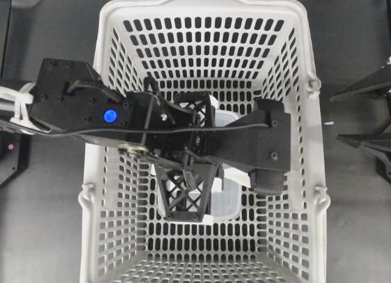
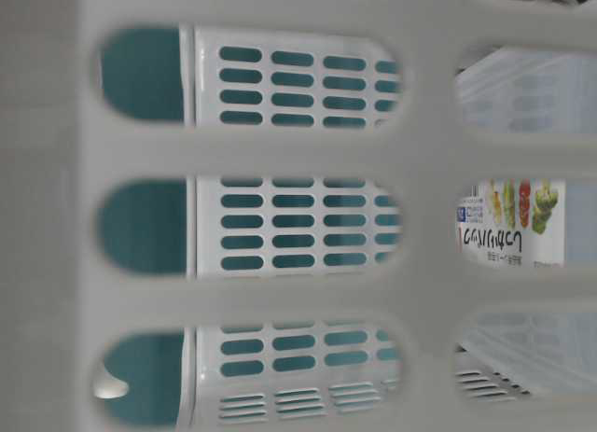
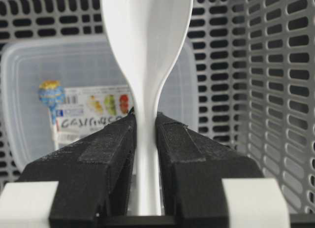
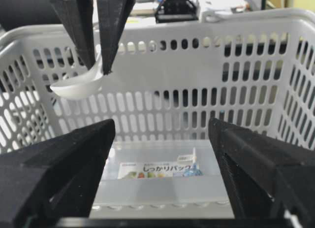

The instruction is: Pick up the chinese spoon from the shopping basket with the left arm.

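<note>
Left gripper [image 3: 146, 134] clenched on spoon [image 3: 146, 50] handle, above container [image 3: 29, 90] | right gripper [image 4: 160, 149] open | risk: glossy handle slipping, dropping into basket [image 1: 305, 63].

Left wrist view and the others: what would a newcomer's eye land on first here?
First, the white chinese spoon pinched by its handle in the left hand, bowl hanging above the basket floor. Next, the big grey shopping basket filling the overhead view, with a clear lidded container on its floor. The right hand waits open outside the basket.

A clear lidded plastic container [image 3: 93, 85] with a colourful printed label [image 4: 160, 170] lies flat.
</note>
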